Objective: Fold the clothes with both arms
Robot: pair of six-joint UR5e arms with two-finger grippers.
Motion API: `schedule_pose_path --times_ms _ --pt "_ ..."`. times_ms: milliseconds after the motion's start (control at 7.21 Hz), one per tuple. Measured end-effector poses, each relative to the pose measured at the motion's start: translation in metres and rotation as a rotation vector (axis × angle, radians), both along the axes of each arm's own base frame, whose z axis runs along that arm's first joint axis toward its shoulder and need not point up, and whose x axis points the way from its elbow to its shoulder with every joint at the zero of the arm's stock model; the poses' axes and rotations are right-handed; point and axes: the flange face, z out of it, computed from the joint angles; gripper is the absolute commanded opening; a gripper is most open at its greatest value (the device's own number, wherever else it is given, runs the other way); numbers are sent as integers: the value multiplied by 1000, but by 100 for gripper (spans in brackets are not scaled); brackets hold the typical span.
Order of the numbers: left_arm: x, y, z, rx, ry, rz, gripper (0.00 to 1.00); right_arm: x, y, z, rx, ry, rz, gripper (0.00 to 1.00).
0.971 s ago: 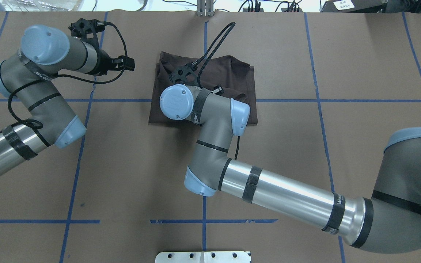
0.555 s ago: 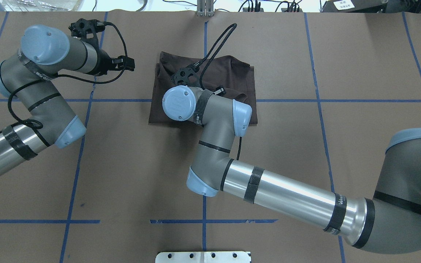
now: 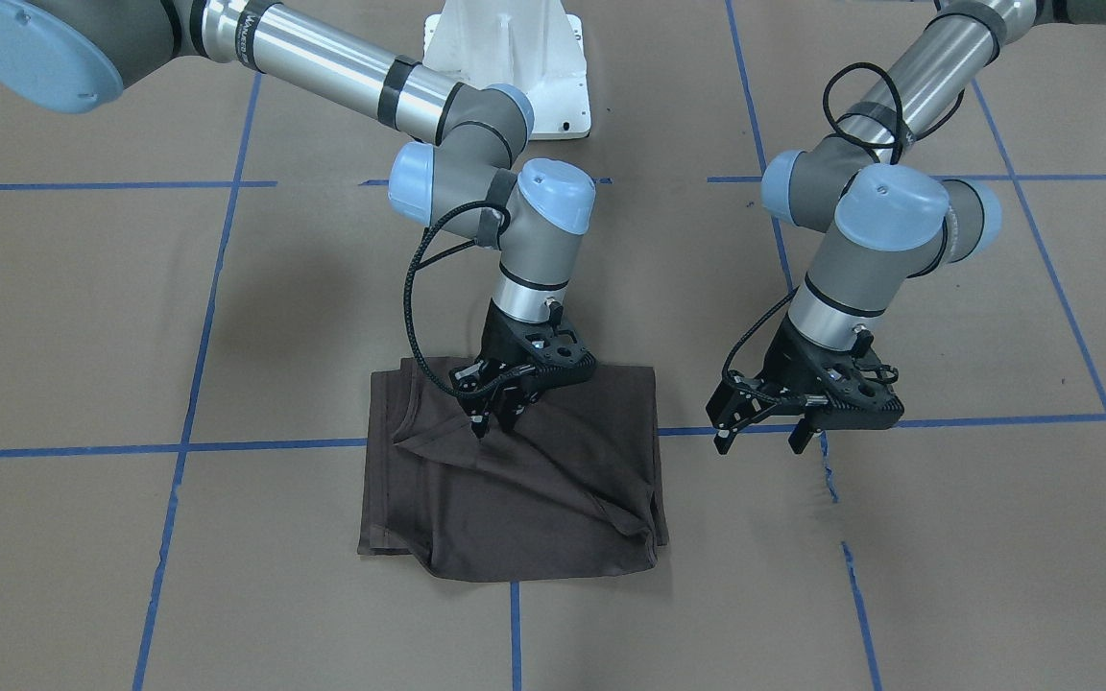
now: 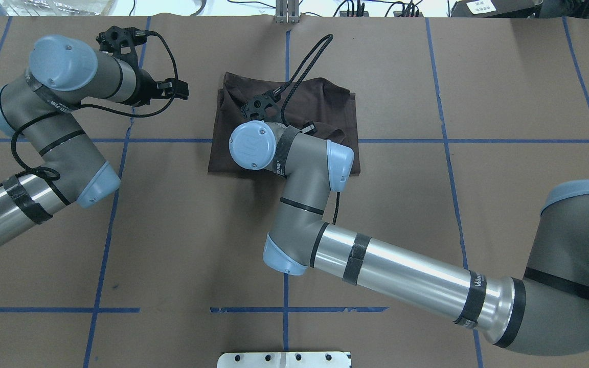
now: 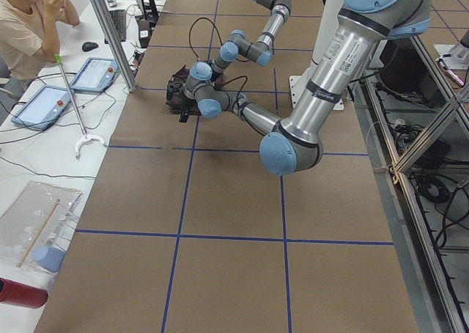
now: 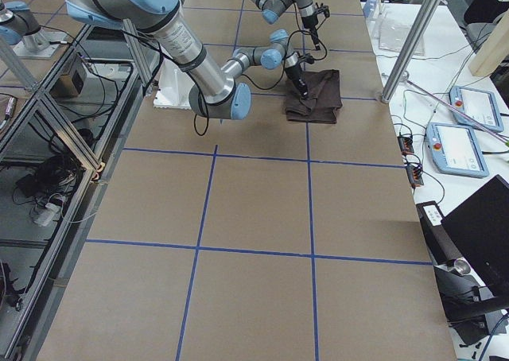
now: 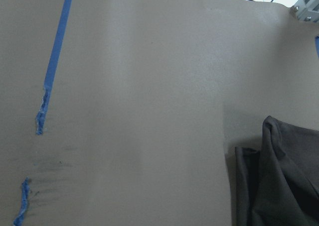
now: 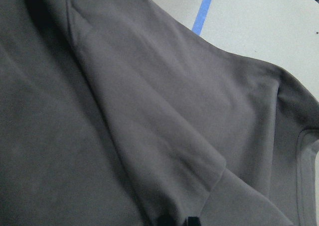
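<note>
The dark brown T-shirt [image 3: 534, 509] lies folded into a rough square at the table's middle [image 4: 325, 102], with a diagonal ridge of fabric across its top layer [image 8: 149, 111]. My right gripper [image 3: 493, 424] points down onto the shirt near its robot-side edge. Its fingers are closing on that ridge, and the fingertips [image 8: 164, 220] show at the bottom of the right wrist view. My left gripper [image 3: 759, 441] hangs open above bare table beside the shirt [image 4: 179, 89], touching nothing. Only a corner of the shirt [image 7: 284, 181] reaches the left wrist view.
Brown paper with blue tape lines [image 3: 227, 446] covers the table. The white pedestal base [image 3: 505, 48] stands at the robot's side. A person [image 5: 22, 25] sits at a side bench with tablets [image 5: 91, 74] on it, behind a metal post [image 5: 110, 32].
My right wrist has shifted slightly to the right and toward the robot over the shirt. The shirt's outline and my left arm look unchanged.
</note>
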Motion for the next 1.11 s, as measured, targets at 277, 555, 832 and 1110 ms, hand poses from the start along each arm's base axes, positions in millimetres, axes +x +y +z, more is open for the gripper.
schedule_pose_path --times_ms 277,555,832,1110 --pt "0 0 0 0 0 0 100 0 0 0 -3 -8 9 0" --pt "0 0 0 0 0 0 100 14 -17 -9 -2 -26 42 0" --pt "0 0 0 -1 0 0 100 36 -54 -6 0 -31 90 0" --pt "1 0 0 -1 0 1 100 39 -85 14 15 -45 116 0"
